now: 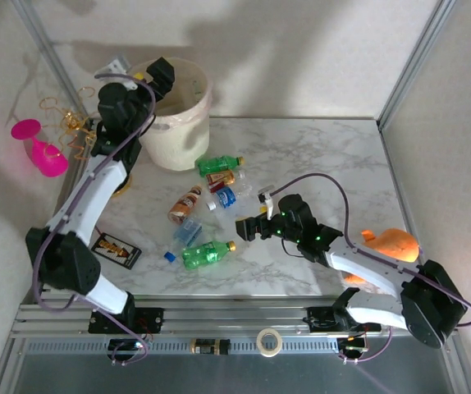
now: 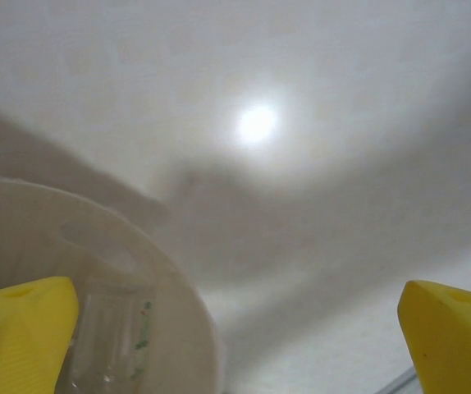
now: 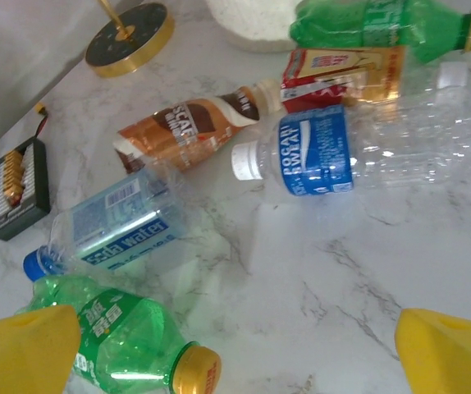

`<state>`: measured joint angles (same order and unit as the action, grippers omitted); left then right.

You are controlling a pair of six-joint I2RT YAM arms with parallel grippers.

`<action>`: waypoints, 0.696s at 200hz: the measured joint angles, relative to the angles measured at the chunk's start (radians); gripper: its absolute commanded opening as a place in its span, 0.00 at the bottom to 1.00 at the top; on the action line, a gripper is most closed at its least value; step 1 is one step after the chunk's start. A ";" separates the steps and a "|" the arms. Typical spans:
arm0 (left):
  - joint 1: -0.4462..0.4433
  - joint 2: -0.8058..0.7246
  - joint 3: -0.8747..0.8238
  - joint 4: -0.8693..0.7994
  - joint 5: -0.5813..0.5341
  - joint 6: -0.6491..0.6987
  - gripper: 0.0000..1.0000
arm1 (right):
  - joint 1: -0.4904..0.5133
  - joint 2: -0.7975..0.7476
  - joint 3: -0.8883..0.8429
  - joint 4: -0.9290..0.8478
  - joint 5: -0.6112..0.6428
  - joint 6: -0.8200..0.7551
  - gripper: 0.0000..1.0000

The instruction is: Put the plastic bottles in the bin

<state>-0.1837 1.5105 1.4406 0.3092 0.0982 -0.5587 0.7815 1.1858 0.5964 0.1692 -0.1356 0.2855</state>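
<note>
The left gripper (image 1: 157,78) hung over the bin (image 1: 178,139) at the far-left corner of the surface (image 1: 317,156), jaws wide apart and empty. The right gripper (image 3: 235,349) hovered low over the scattered bottles, jaws likewise apart, holding nothing. Closest to it lay the gold-capped green bottle (image 3: 129,345) and the blue-capped water bottle (image 3: 112,234). Beyond lay the brown bottle (image 3: 190,131), the blue-labelled clear bottle (image 3: 358,152) and a 2nd green bottle (image 3: 383,25). All looked light, thin-walled and dented, so likely to buckle, roll or slip. Gripping across the labelled mid-body seemed safer than the neck or cap.
</note>
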 measured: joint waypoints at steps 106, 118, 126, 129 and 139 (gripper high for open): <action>-0.112 -0.364 -0.672 0.102 0.022 -0.097 1.00 | 0.195 0.241 0.140 0.003 -0.079 -0.281 0.99; -0.112 -0.394 -0.721 0.095 0.022 -0.100 1.00 | 0.201 0.269 0.167 0.003 -0.079 -0.308 0.99; -0.112 -0.414 -0.749 0.090 0.021 -0.102 1.00 | 0.204 0.289 0.185 0.002 -0.079 -0.327 0.99; -0.112 -0.421 -0.760 0.090 0.021 -0.103 1.00 | 0.206 0.296 0.192 0.000 -0.079 -0.333 0.99; -0.112 -0.444 -0.791 0.090 0.021 -0.109 1.00 | 0.212 0.325 0.218 -0.005 -0.079 -0.354 0.99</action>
<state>-0.2958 1.0660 0.6495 0.3988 0.1192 -0.6674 0.9936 1.5105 0.8143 0.1642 -0.2150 -0.0685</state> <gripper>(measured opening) 0.994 0.987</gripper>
